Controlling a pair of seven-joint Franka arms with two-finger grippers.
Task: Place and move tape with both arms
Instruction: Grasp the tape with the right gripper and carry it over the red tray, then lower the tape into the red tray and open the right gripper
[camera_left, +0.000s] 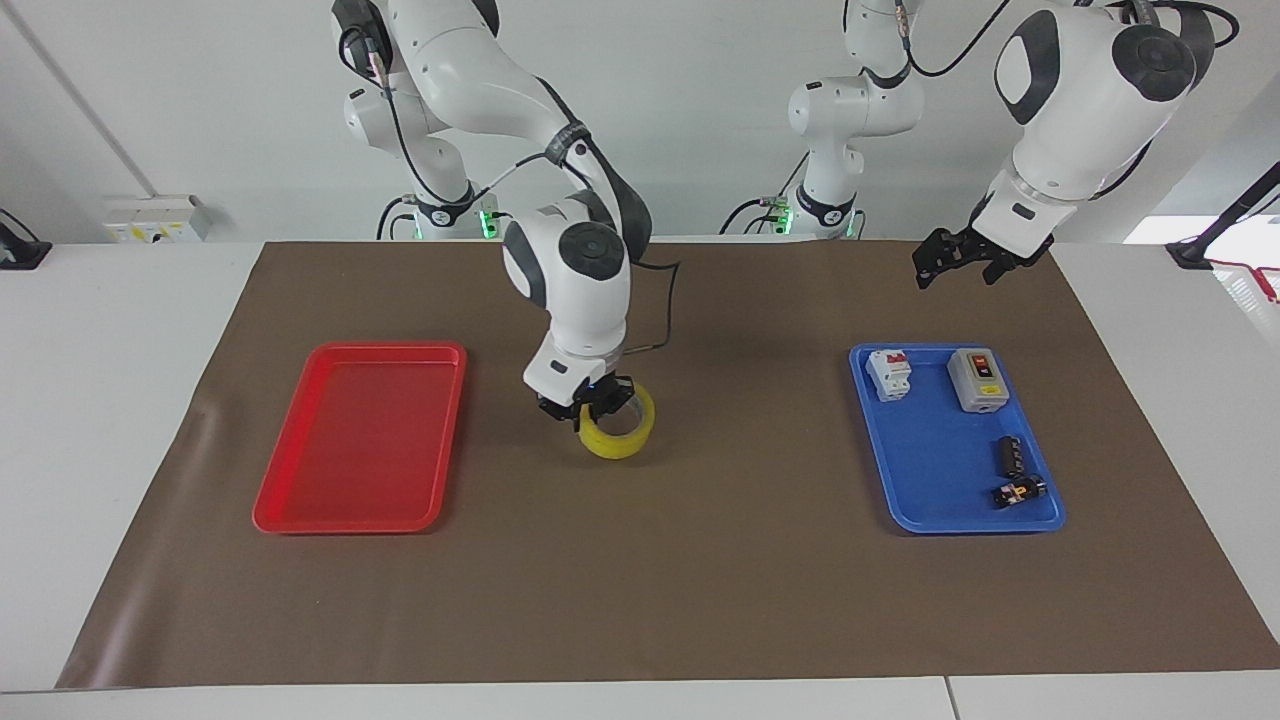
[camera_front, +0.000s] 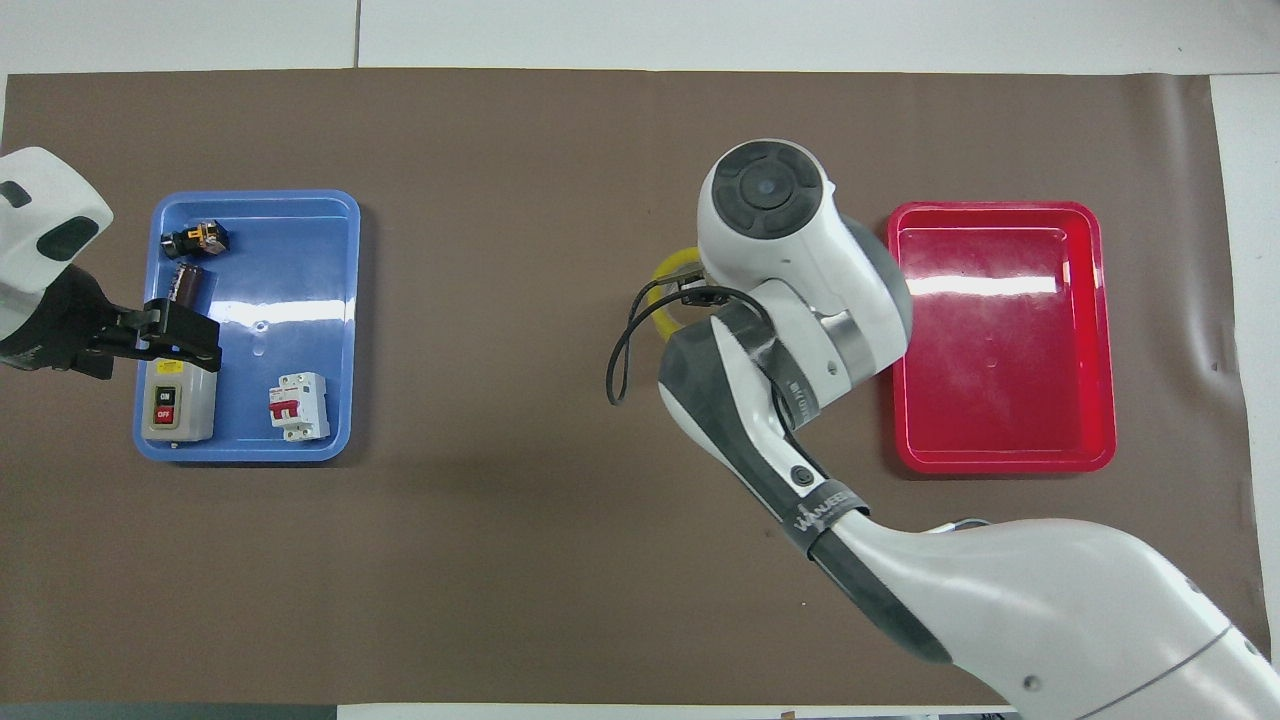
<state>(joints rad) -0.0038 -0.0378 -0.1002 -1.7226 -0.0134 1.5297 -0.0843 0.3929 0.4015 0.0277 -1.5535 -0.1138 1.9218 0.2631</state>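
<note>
Carrying the tape (camera_left: 620, 428) is the step in hand, as you can judge from the roll hanging tilted in the right gripper (camera_left: 587, 404), lifted off the brown mat (camera_left: 640, 600) at mid-table. The jaws are clamped on the roll's wall, at the side toward the red tray (camera_left: 300, 505). In the overhead view only a yellow sliver of the roll shows past the wrist, so read clearance from the facing view.

Notes for the move:
- The grip takes one edge only and the roll droops. You should travel slowly; a jerk could swing it or twist it out.
- The red tray is likely the goal. Keep the low edge of the roll above the tray's rim on entry.
- Lower until the roll sits flat on the tray floor, then release.

The left gripper (camera_left: 960, 259) waits with jaws apart, in the air over the mat near the blue tray (camera_left: 935, 515), which holds the switch box (camera_left: 978, 379) and the breaker (camera_left: 888, 373).
</note>
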